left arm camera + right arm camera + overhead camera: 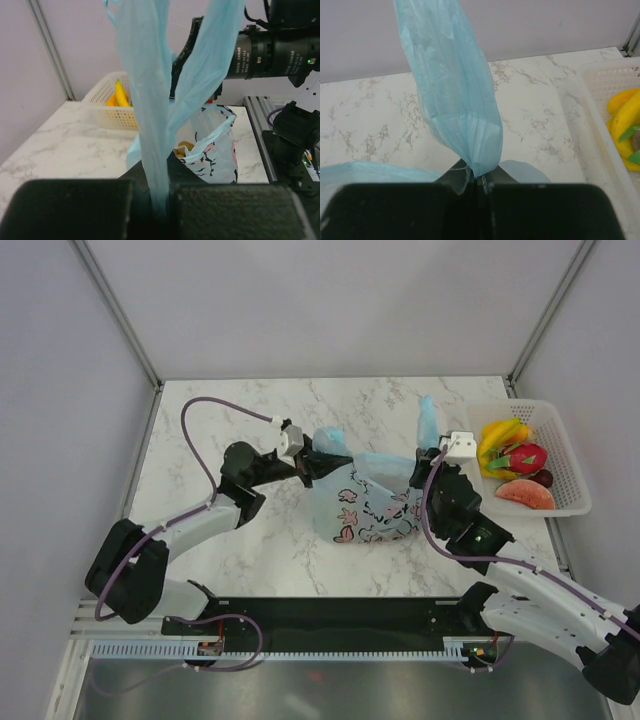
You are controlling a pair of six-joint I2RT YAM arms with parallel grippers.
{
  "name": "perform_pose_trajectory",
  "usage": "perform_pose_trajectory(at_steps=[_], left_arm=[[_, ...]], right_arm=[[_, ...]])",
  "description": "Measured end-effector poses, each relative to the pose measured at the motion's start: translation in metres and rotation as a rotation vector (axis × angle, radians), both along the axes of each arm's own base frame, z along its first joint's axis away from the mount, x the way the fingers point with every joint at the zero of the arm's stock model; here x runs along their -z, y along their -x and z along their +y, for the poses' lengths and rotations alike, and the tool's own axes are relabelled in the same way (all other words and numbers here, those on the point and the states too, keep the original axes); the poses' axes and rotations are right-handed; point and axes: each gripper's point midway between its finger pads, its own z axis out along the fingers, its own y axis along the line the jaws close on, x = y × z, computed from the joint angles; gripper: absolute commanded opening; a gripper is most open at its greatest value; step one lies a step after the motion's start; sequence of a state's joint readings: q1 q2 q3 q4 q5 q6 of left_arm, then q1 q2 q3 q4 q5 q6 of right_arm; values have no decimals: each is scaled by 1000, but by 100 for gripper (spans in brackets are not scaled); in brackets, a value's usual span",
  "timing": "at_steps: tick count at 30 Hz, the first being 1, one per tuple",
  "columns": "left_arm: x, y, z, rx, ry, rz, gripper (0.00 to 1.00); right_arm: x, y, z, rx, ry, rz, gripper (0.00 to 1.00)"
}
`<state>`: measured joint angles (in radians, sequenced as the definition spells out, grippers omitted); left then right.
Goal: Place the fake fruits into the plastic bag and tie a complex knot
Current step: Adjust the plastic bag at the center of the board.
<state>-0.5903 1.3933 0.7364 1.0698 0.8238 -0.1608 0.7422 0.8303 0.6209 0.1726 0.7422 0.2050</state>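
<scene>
Left side: the left gripper (312, 466) is pinched tight on one handle loop (330, 437) of the plastic bag (365, 505). In the left wrist view the blue film rises straight out from between its closed fingers.
Right side: the right gripper (425, 470) is likewise clamped on the other handle loop (427, 418), a gathered blue strip standing up from its fingers.
Bag: it stands mid-table between the two grippers, with its doodle-printed panel facing the arms and its mouth held open between the raised loops.
Inside: a tan piece (182, 148), apparently one of the fake fruits, shows in the bag's mouth from the left wrist camera.
Basket: a white mesh basket (570, 450) sits at the table's right side, near the right gripper and well apart from the left one.
In the basket: bananas (500, 437), dragon fruit (524, 457), dark ball (543, 478) and orange-red slice (525, 495) lie packed together, touching.
Open room: the marble table (220, 455) lies bare to the left of the bag and behind it up to the rear wall. The narrower gap between bag and basket is taken up by the right gripper.
Edges: a frame post (115, 310) rises at each rear corner, the basket's outer wall runs along the table's right edge, and both arm bases line the near edge.
</scene>
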Motion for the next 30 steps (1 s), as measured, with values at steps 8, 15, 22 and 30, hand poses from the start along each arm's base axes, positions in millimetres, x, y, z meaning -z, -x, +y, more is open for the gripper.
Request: perform_pose_trajectory(at_steps=[8, 15, 22, 30], left_arm=[[0, -6, -2, -11, -146, 194, 2], [16, 11, -5, 78, -338, 303, 2], [39, 37, -11, 178, -481, 352, 2], [63, 43, -16, 214, -589, 404, 2]], right_arm=[[1, -3, 33, -156, 57, 61, 0], [0, 0, 63, -321, 94, 100, 0], [21, 2, 93, -465, 134, 167, 0], [28, 13, 117, -619, 143, 182, 0]])
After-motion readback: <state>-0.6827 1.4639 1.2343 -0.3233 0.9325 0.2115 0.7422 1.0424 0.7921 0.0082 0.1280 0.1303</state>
